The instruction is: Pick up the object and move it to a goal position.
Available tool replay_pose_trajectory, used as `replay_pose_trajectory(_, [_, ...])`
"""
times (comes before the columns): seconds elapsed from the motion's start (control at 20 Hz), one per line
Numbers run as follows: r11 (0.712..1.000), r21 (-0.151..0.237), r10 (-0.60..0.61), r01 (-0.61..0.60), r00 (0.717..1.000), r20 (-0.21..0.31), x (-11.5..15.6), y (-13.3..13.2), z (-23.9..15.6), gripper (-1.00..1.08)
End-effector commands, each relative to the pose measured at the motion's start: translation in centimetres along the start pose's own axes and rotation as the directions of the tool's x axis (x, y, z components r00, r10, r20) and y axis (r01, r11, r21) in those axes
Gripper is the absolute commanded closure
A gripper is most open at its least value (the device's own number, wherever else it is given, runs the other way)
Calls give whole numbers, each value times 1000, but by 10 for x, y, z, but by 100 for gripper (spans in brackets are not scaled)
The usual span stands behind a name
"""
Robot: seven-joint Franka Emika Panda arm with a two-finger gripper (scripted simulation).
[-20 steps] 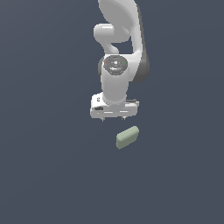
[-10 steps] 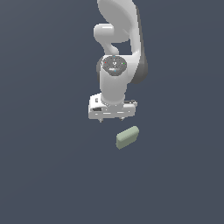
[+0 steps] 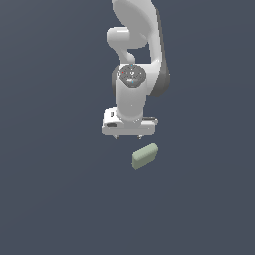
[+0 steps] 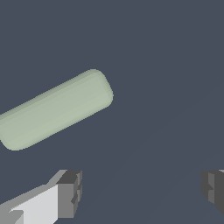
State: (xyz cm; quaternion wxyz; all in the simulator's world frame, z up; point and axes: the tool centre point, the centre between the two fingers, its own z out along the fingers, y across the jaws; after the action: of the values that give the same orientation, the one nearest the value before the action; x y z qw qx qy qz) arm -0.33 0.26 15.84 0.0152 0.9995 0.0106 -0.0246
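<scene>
The object [image 3: 145, 156] is a small pale sage-green block with rounded edges, standing on its long narrow edge on the dark floor, skewed to the gripper's line. My gripper [image 3: 128, 136] hangs just behind it in the exterior view, a little toward that view's left, not touching it. In the wrist view the object [image 4: 54, 110] lies apart from the two fingertips [image 4: 70, 194], outside the gap between them. The gripper [image 4: 141, 190] is open with nothing between its fingers.
The white arm [image 3: 134, 55] rises behind the gripper in the exterior view. All around lies a plain dark grey-blue floor [image 3: 55, 189] with no other objects in sight.
The gripper has barely moved. The object has not moved.
</scene>
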Motion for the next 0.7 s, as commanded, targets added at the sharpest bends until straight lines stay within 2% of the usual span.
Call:
replay_pose_trajectory(0.0, [999,1,38,-38,999,-1,2,-2,0,-92])
replay_pose_trajectory(0.3, [986,7,165,-165,986,-6,8,-10,1,-92])
replay_pose_trajectory(0.65, [942,15,335,-335,942,-10,16,-22,3,-92])
